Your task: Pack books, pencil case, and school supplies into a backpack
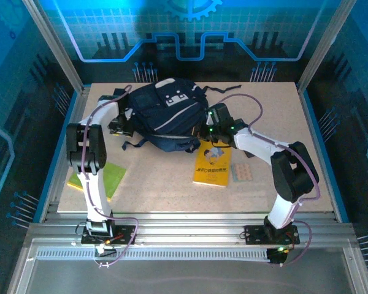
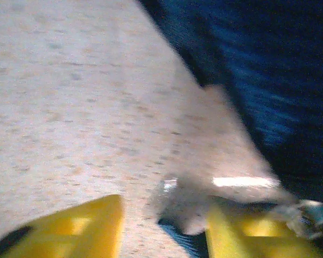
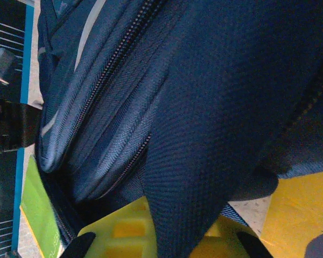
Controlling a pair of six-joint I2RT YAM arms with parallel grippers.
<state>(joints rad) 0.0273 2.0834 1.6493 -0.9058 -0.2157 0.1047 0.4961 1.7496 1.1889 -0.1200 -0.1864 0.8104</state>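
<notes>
Treat packing as not yet begun: the backpack [image 1: 165,110] lies at the table's [image 1: 172,193] 12 o'clock, its fabric clamped in your right gripper [image 3: 167,231], the left gripper's [image 2: 164,207] jaws stand apart, and outside it lie the yellow book [image 1: 213,165] at its 5 o'clock, the tan pad [image 1: 242,172] at 4 and the green book [image 1: 113,177] at 7

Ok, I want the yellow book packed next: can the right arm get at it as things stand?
Probably not yet. The right gripper is shut on backpack fabric, so it must let go first; the yellow book itself lies largely uncovered close by.
</notes>
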